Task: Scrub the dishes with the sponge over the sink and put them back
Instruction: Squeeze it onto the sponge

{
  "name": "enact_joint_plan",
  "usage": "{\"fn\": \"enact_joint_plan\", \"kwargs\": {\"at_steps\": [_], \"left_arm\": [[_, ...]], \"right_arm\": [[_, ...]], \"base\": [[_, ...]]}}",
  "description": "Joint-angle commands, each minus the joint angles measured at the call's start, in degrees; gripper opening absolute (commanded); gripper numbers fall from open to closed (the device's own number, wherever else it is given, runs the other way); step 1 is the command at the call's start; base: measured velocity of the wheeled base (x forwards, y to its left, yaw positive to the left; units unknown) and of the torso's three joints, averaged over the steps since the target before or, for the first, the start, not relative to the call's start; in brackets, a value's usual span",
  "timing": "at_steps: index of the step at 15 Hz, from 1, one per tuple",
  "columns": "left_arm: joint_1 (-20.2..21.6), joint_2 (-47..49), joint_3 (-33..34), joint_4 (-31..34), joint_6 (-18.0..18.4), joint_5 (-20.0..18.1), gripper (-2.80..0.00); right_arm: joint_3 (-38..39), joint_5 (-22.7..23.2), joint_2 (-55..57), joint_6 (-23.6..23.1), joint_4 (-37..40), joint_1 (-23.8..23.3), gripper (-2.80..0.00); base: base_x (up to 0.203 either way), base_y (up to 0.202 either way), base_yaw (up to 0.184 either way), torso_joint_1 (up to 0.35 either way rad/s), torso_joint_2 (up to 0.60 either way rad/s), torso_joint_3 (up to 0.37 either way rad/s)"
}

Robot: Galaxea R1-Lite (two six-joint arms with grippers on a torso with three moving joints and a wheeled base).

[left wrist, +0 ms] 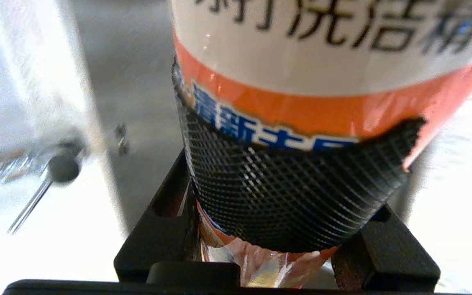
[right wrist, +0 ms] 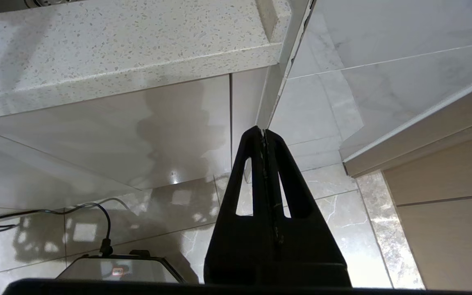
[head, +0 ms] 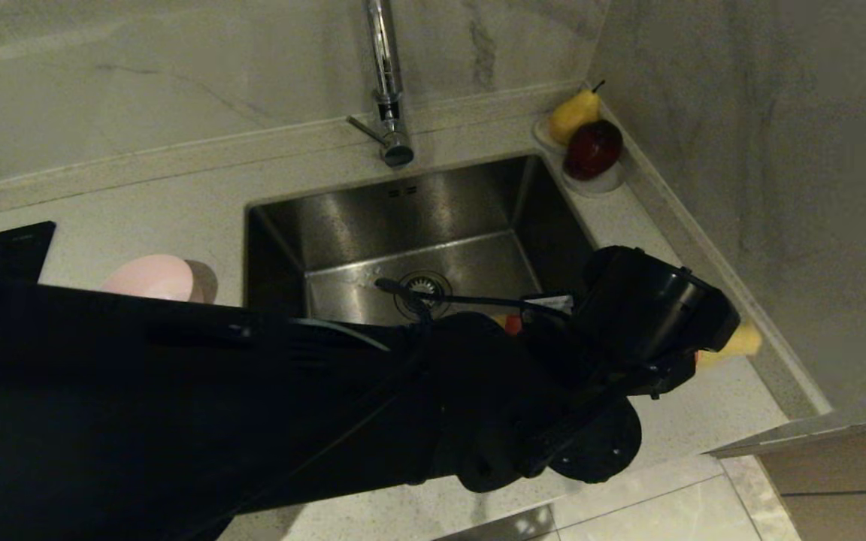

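Reaching across the worktop (head: 177,203), the left tool (left wrist: 285,229) is clamped on a dish soap bottle (left wrist: 326,82) beside the sink (head: 418,225). Right tool (right wrist: 264,135) hangs below, fingers pressed together. Farther left sits a pink bowl (head: 151,276); fruit (head: 591,146) rests in the far corner.

Only readable bit is on the white and orange plastic detergent bottle (left wrist: 322,61): big dark Chinese characters cut off at the top, looks like "洗洁精", plus blue "清新" lower down, half covered.
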Motion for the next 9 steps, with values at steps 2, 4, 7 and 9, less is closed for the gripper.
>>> {"fn": "enact_joint_plan", "kwargs": {"at_steps": [2, 4, 7, 9], "left_arm": [[0.0, 4.0, -4.1, 0.3, 0.7, 4.9, -2.80], [0.0, 5.4, -6.2, 0.3, 3.0, 7.4, -2.80], [-0.4, 7.5, -9.0, 0.3, 4.7, 8.6, -2.80], [-0.7, 8.3, -9.2, 0.1, 6.3, 11.0, -2.80]], "right_arm": [[0.0, 0.0, 0.1, 0.0, 0.0, 0.0, -2.80], [0.0, 0.0, 0.1, 0.0, 0.1, 0.0, -2.80], [0.0, 0.0, 0.1, 0.0, 0.1, 0.0, -2.80], [0.0, 0.0, 0.1, -0.1, 0.1, 0.0, -2.80]], "base": [[0.000, 0.000, 0.000, 0.000, 0.00, 0.000], [0.000, 0.000, 0.000, 0.000, 0.00, 0.000], [0.000, 0.000, 0.000, 0.000, 0.00, 0.000], [0.000, 0.000, 0.000, 0.000, 0.00, 0.000]]}}
